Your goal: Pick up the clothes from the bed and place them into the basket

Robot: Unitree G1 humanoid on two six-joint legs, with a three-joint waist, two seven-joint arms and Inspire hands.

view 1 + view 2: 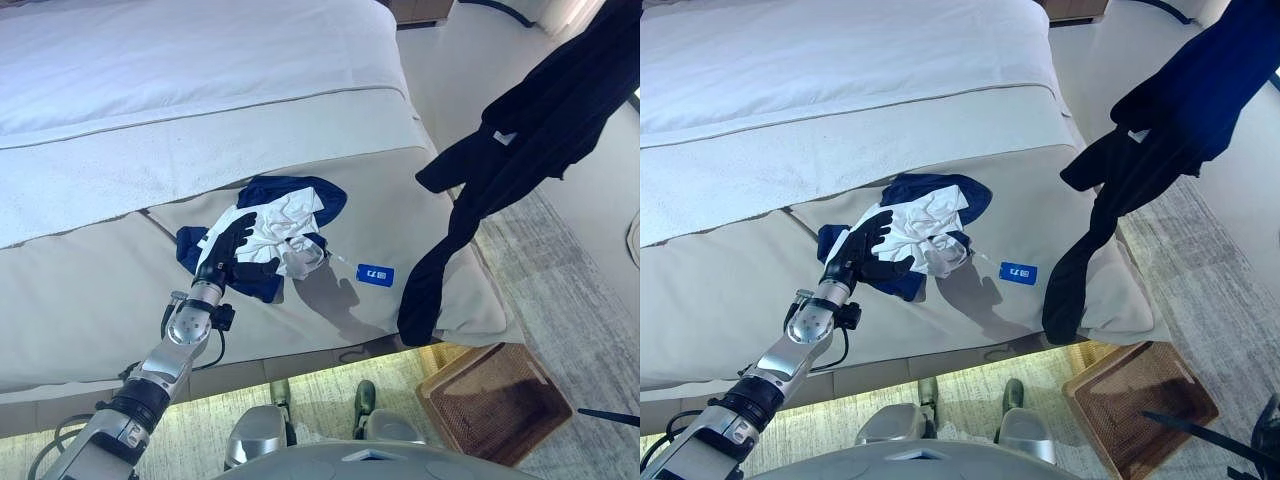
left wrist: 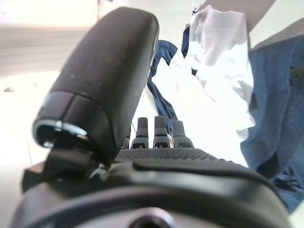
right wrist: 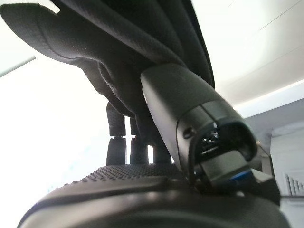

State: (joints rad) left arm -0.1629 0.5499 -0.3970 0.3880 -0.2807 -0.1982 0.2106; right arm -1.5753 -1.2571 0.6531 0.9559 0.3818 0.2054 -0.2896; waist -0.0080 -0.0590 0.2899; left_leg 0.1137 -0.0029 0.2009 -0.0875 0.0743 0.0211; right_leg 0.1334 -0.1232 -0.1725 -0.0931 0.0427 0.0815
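dark garment point(image 1: 520, 150) clamped in right robot hand point(image 3: 156, 123), hung high at right, tail dangling past bed point(image 1: 120, 180) corner above wicker basket point(image 1: 495, 400) on floor. left robot hand point(image 1: 232, 250) held spread above blue-white clothes point(image 1: 285, 225) at near bed edge. blue tag point(image 1: 375, 274) seen just right of pile.

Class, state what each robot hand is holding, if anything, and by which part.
The right hand grips a black garment by a bunched upper fold, the rest hanging. The left hand hovers open above the blue-and-white garment, holding nothing.
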